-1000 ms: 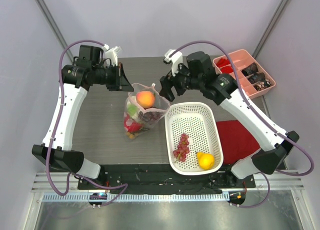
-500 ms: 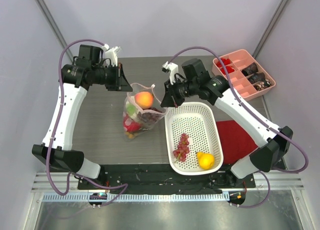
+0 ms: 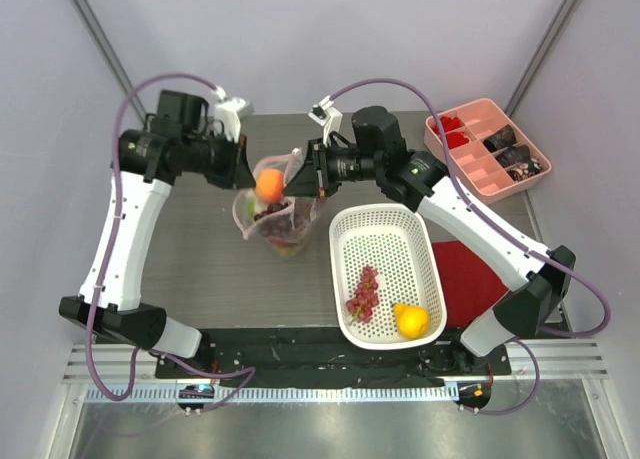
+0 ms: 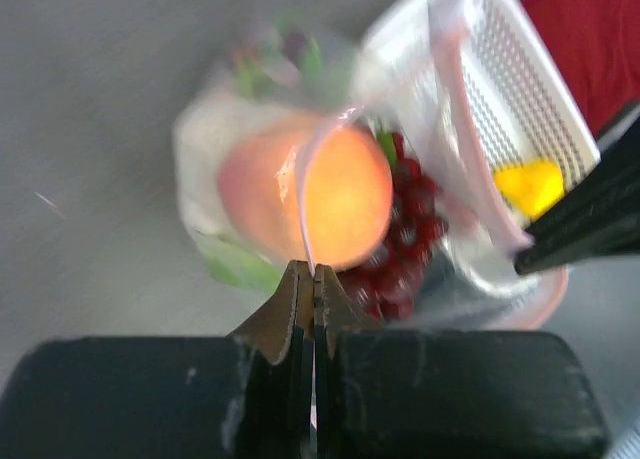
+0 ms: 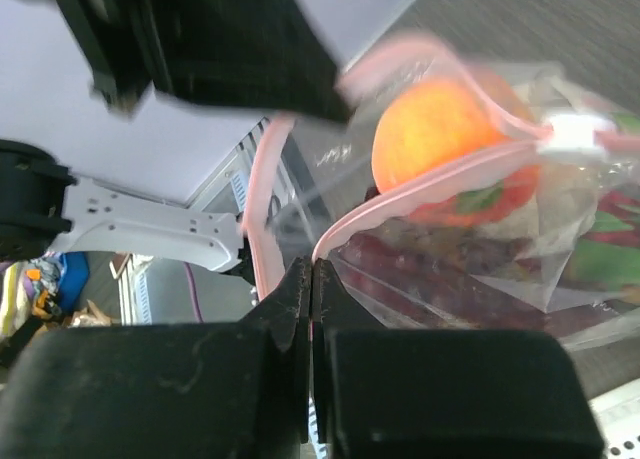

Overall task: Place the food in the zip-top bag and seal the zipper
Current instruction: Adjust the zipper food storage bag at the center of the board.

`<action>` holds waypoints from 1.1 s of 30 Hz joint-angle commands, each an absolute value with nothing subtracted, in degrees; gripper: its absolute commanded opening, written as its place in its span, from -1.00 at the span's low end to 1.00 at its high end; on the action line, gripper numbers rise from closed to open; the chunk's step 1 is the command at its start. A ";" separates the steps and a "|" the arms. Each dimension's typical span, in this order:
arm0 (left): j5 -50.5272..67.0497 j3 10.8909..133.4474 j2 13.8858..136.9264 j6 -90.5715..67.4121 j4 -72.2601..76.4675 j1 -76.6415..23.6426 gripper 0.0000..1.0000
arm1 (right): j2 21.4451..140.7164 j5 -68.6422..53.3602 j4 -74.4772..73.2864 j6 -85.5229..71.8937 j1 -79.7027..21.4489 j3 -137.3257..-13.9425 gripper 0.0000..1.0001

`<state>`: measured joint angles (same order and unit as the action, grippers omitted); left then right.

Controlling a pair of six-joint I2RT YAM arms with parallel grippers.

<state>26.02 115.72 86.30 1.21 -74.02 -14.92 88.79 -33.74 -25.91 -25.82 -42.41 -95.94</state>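
The zip-top bag hangs upright between both arms, mouth up. An orange fruit sits on top inside it, above dark red grapes and green-leaved pieces. My left gripper is shut on the bag's left rim. My right gripper is shut on the opposite rim. The pink zipper strip runs from the right jaws across the orange. More food lies in the white basket: a grape bunch and a yellow lemon.
A pink divided tray with small items stands at the back right. A folded red cloth lies to the right of the basket. The basket sits just right of the hanging bag.
My right gripper swung left to the bag's mouth and shut on its rim. The bag went from hanging from my left gripper alone to hanging upright between both grippers, shifted toward the back.
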 commanded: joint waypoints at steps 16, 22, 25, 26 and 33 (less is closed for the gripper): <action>28.04 91.02 90.25 -6.52 -61.68 -19.95 -1.00 | 93.08 -30.67 -11.60 -32.69 -43.51 -90.70 -0.98; 29.71 113.58 91.93 -0.28 -73.62 -14.24 -1.00 | 92.55 -31.20 -7.31 -37.68 -43.42 -93.43 -0.98; 29.79 121.61 92.72 3.33 -77.95 -14.24 -1.00 | 92.46 -31.38 -4.75 -39.81 -44.03 -93.08 -0.98; 30.49 122.51 93.42 3.95 -80.57 -14.15 -1.00 | 92.55 -31.29 -3.79 -40.60 -44.64 -92.90 -0.98; 39.28 118.92 93.61 5.80 -83.77 -14.24 -1.00 | 90.53 -24.71 1.58 -42.80 -46.49 -87.55 -0.98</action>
<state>31.31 121.21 93.60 3.81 -75.18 -13.91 93.89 -29.04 -8.08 -40.42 -45.65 -89.32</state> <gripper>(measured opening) 0.012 0.020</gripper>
